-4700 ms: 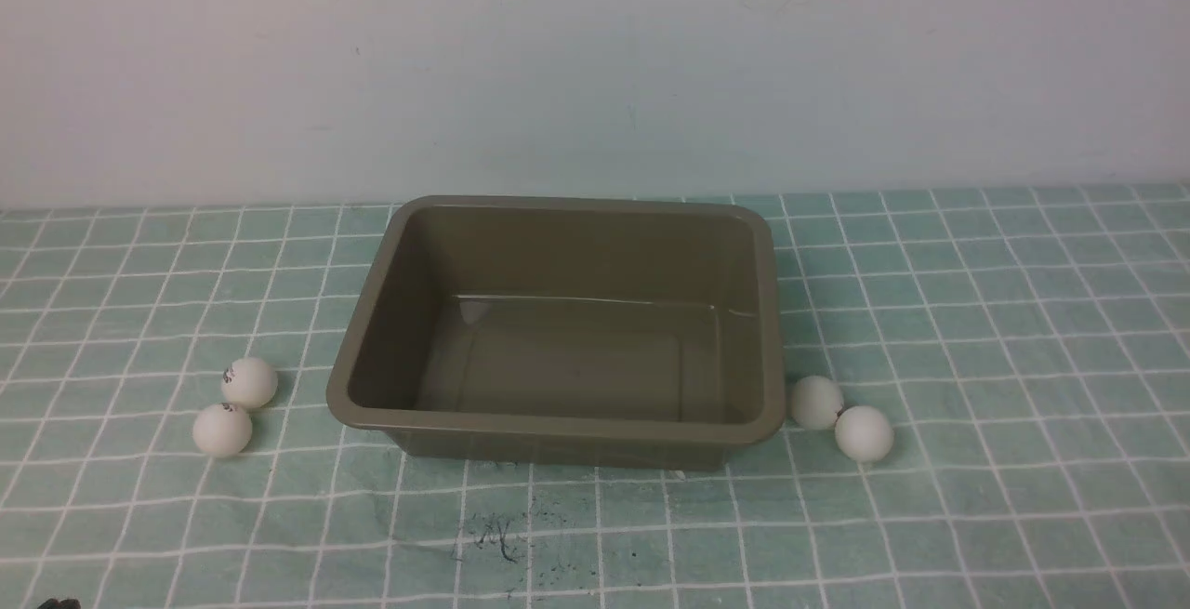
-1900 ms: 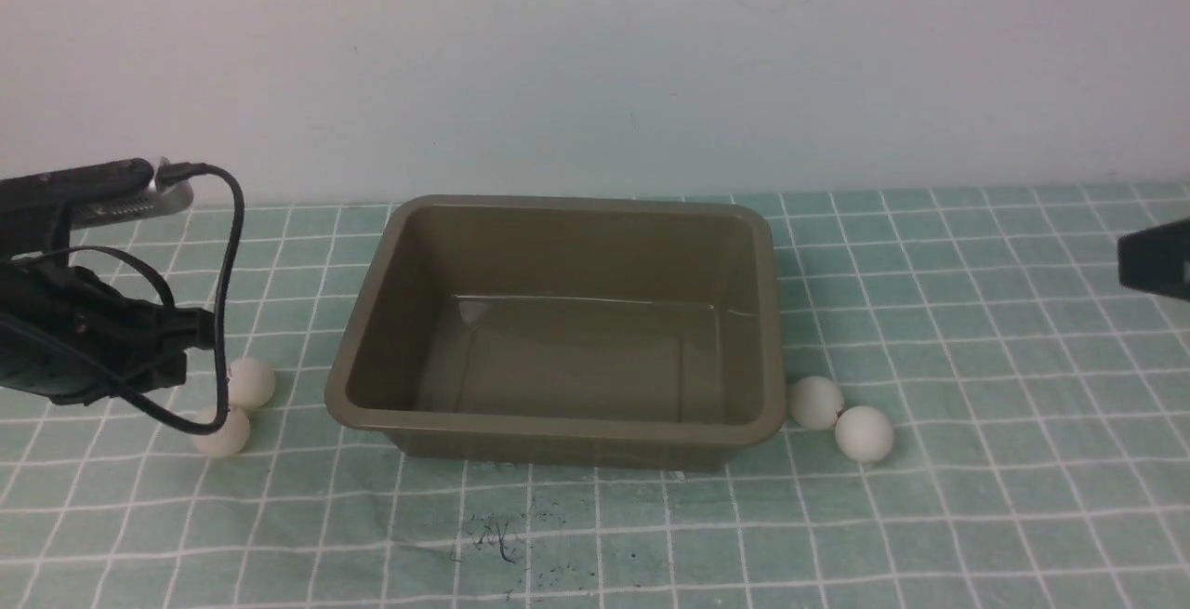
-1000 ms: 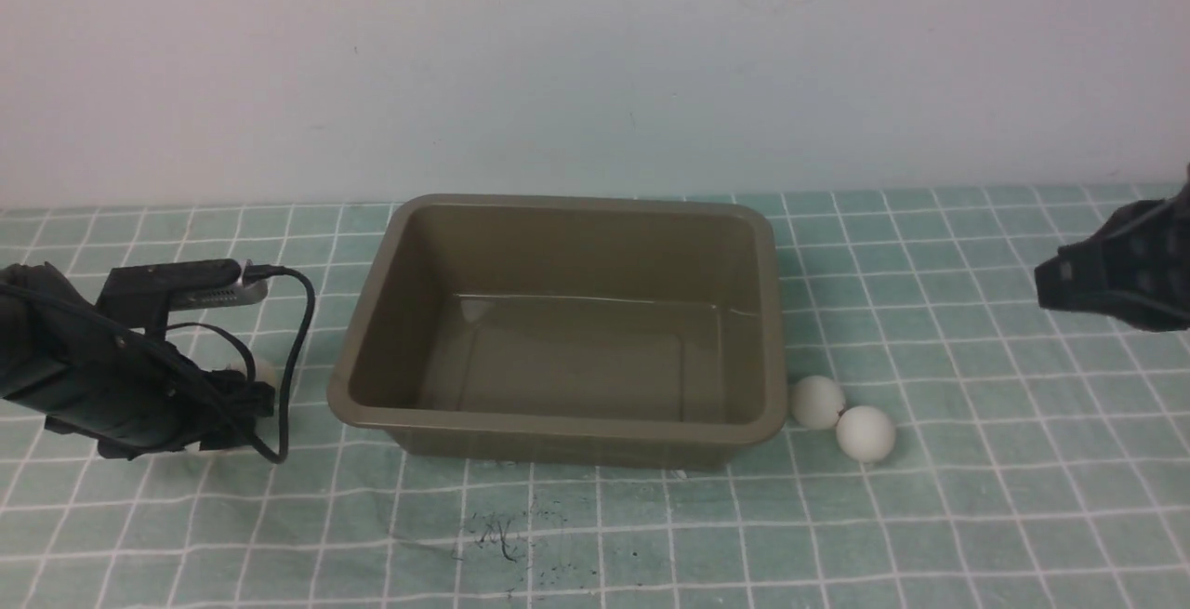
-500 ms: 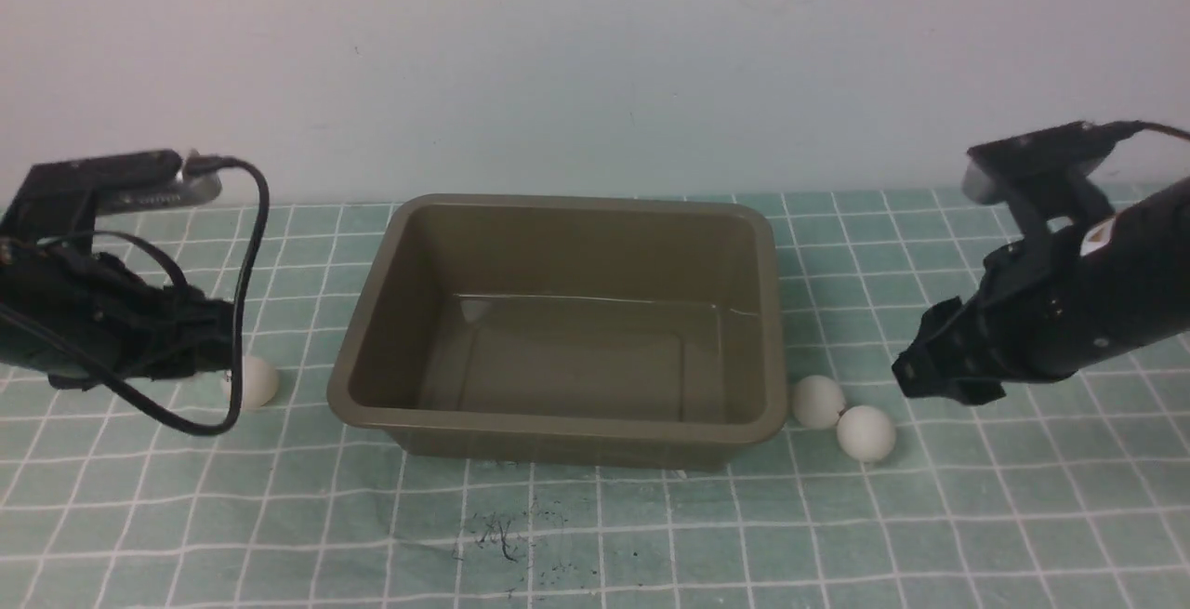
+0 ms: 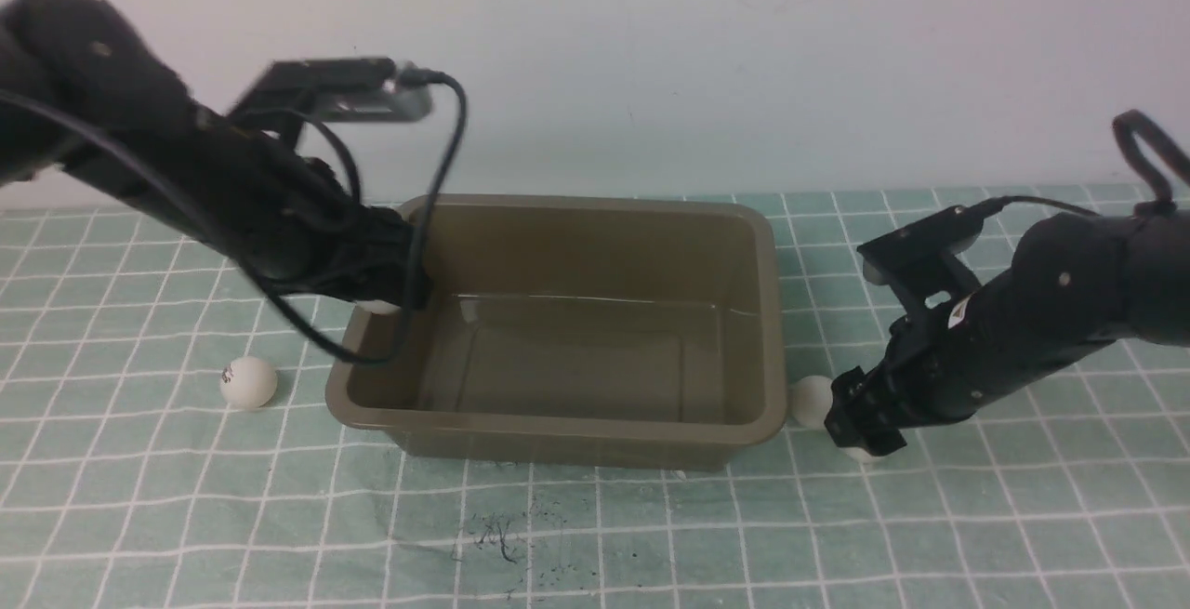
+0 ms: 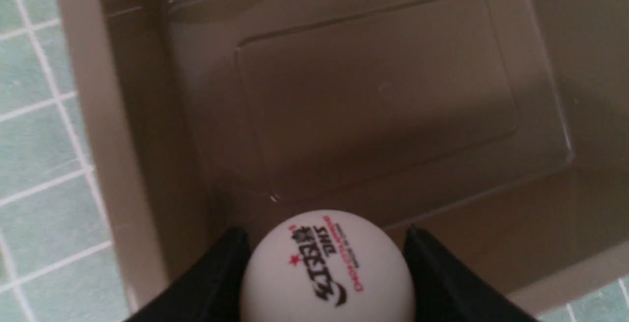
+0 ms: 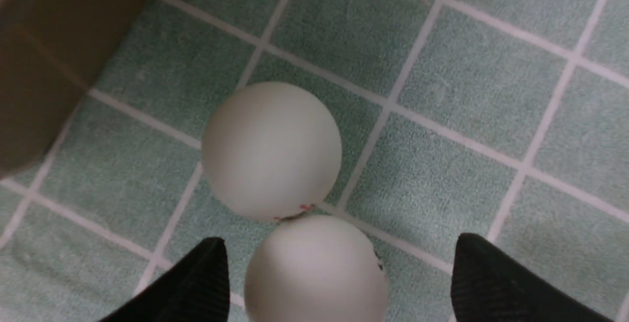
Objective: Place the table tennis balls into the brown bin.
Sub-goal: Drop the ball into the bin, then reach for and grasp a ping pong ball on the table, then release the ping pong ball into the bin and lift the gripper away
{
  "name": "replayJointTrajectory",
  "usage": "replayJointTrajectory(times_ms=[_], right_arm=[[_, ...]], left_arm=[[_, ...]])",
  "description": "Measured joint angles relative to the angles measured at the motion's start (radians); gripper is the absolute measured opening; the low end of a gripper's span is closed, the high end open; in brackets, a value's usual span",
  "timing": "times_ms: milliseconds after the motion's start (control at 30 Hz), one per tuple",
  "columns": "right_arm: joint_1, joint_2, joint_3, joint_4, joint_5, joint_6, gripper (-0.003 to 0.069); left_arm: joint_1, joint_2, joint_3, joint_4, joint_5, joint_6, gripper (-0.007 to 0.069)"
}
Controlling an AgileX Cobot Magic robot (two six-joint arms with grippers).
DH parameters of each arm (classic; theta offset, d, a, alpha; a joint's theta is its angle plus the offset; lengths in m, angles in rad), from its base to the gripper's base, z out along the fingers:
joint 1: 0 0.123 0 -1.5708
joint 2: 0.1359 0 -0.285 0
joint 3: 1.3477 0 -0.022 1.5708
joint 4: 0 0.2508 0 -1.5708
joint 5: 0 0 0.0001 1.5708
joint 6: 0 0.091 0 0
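From the front: finds the brown bin [image 5: 548,424] upright in the middle of the checked cloth [image 5: 595,535]. Puts the left gripper [image 5: 395,293] above the bin's left side, toward the far corner, with only a pale sliver of the held ball [image 5: 378,308] peeking out beneath. Places the marked ball [image 5: 248,382] alone on the cloth, left of the bin and apart from it. Finds the right gripper [image 5: 860,428] down at the cloth off the bin's near right corner, hiding most of the straddled ball [image 5: 861,453]. Shows the neighbour ball [image 5: 810,402] just beside the bin's wall. Cannot judge either claw's spread from here.

From the left wrist: settles it for the left claw, which is clenched on the held ball [image 6: 327,269] with both black fingers [image 6: 211,287] pressed to its sides (red and black print facing the camera). Looks down past the ball into the brown bin [image 6: 93,130], floor bare.

From the right wrist: shows the right claw released, its fingers [image 7: 196,290] standing clear of the straddled ball [image 7: 317,269] on either side. Shows that ball touching the neighbour ball [image 7: 271,151], with a corner of the bin [image 7: 39,76] nearby.

Counts four table tennis balls: one in the left claw above the bin, three on the cloth. Counts one bin and two grippers.
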State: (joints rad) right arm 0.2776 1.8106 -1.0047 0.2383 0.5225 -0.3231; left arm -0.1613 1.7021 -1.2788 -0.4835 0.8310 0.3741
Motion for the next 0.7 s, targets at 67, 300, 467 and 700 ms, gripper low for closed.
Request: replayJointTrajectory(times_ms=[67, 300, 467, 700], right_arm=[[0.0, 0.019, -0.001, 0.0, -0.004, -0.001, 0.0533], [0.0, 0.031, -0.005, 0.005, 0.036, -0.001, 0.0352], [0.0, -0.048, -0.008, 0.007, 0.186, 0.036, 0.0362], [0.001, -0.298, -0.128, 0.132, 0.291, -0.042, 0.0362]], left_arm=[[-0.017, 0.054, -0.038, 0.004, 0.003, -0.025, 0.0434], [-0.022, 0.116, -0.157, 0.022, 0.051, -0.073, 0.0565], [0.017, 0.09, -0.266, 0.154, 0.154, -0.137, 0.0332], [0.201, 0.047, -0.279, 0.323, 0.263, -0.244, 0.0004]])
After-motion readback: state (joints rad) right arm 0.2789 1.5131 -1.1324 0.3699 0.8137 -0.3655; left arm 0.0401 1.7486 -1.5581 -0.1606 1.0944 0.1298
